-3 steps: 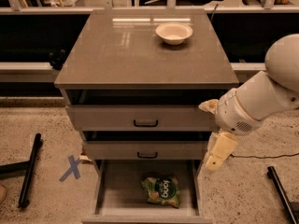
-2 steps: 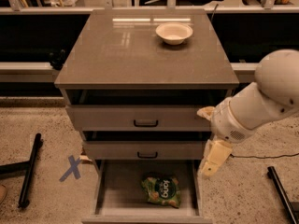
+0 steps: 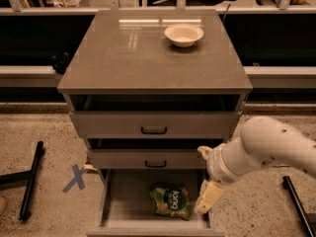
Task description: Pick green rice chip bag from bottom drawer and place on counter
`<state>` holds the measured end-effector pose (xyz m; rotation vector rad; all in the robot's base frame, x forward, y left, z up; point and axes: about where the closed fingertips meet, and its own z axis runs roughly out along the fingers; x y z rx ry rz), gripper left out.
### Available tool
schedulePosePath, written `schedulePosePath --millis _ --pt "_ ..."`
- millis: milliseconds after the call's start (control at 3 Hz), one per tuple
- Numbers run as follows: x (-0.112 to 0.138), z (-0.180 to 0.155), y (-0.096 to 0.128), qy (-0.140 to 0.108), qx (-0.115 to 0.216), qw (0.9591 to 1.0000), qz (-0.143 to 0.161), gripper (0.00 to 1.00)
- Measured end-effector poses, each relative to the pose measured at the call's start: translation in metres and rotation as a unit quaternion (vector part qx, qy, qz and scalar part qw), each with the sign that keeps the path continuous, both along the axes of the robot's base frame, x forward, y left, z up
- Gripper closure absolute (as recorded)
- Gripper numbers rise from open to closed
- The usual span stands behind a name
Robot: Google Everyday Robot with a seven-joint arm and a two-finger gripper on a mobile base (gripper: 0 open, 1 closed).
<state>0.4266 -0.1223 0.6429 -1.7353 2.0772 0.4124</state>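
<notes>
The green rice chip bag [image 3: 171, 201] lies flat on the floor of the open bottom drawer [image 3: 123, 206], right of its middle and near the front. My gripper [image 3: 202, 180] hangs at the drawer's right wall, just right of the bag and above it, not touching it. Its cream fingers [image 3: 209, 197] stand apart and hold nothing. The white arm reaches in from the right. The counter [image 3: 133, 53] is the glossy grey-brown top of the cabinet.
A white bowl [image 3: 183, 34] stands at the counter's back right. Two drawers with black handles [image 3: 154, 130] sit above the bottom drawer, both slightly pulled out. A blue tape X [image 3: 75, 177] and black bars [image 3: 30, 181] lie on the floor at left.
My arm has come down and to the left. The gripper has dropped from beside the middle drawer to the bottom drawer's right wall, closer to the bag. The bag has not moved.
</notes>
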Motion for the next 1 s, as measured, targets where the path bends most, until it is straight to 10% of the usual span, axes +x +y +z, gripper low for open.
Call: schedulePosePath --millis 333,1000 --pt "-0.005 -0.075 0.026 0.018 0.029 0.9994 -0.001 0.00" --pt "-0.006 -0.097 0.031 0.025 0.037 0.9989 0.017 0.00"
